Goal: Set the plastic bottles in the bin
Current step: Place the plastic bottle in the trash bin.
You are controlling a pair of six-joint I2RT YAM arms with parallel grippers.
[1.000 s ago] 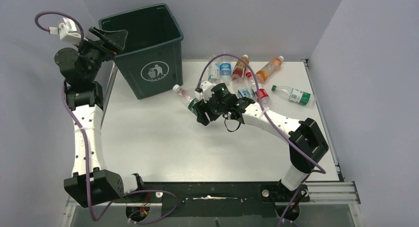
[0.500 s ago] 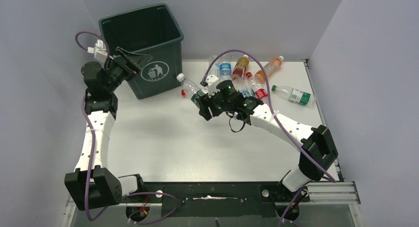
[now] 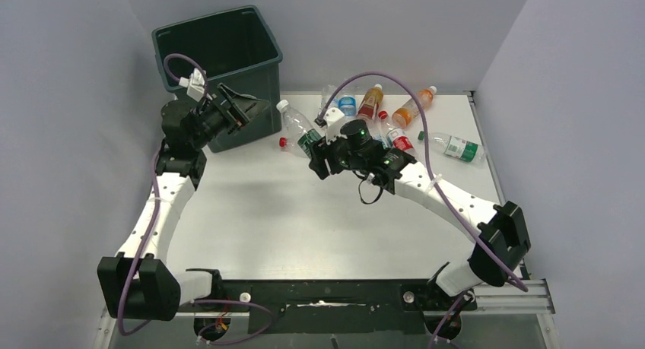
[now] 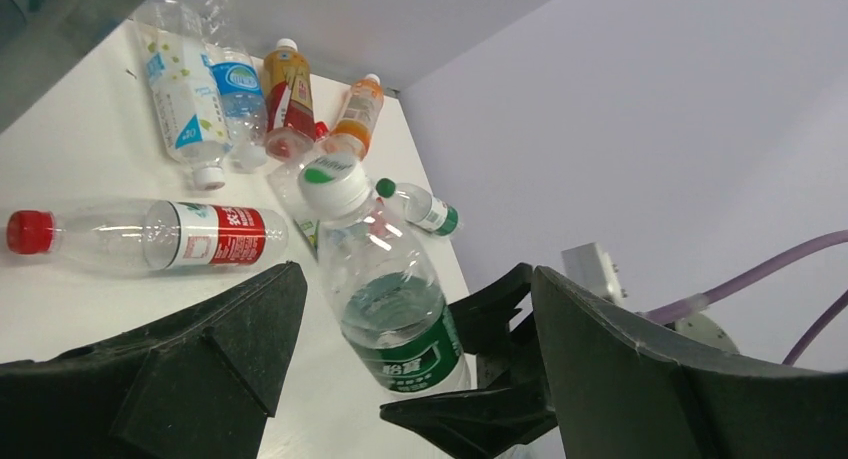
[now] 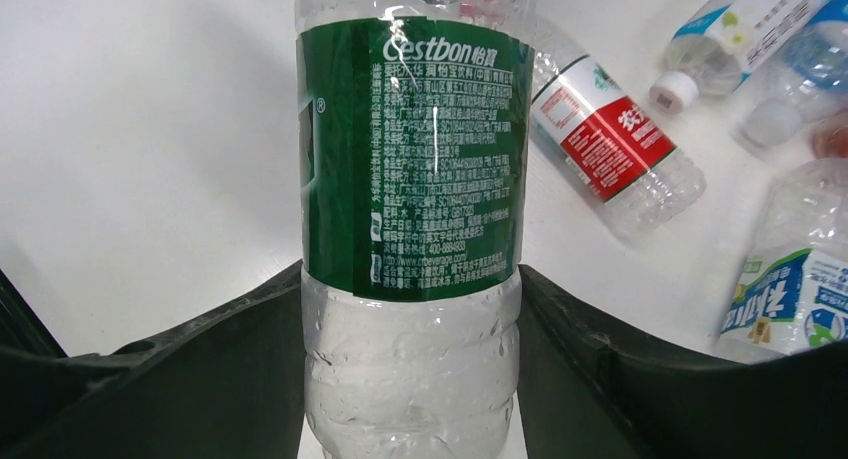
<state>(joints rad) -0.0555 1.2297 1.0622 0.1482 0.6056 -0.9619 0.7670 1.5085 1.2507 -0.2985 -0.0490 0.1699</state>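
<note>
Clamping green-label bottle (image 5: 410, 179) | in right hand (image 5: 410, 271) | left hand (image 4: 418, 274) spread nearby

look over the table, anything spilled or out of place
Nothing looks spilled or broken. The loose bottles lie on their sides in a scattered heap along the back of the table, none upright. One green-labelled bottle is held tilted in the right claw, which fits the job rather than a fault.

Left pincer (image 3: 255, 109) gapes wide, apparently empty, arm reaching forward; right pincer (image 3: 312, 155) clamps a green-labelled bottle (image 5: 410, 159), arm stretched inward.
</note>
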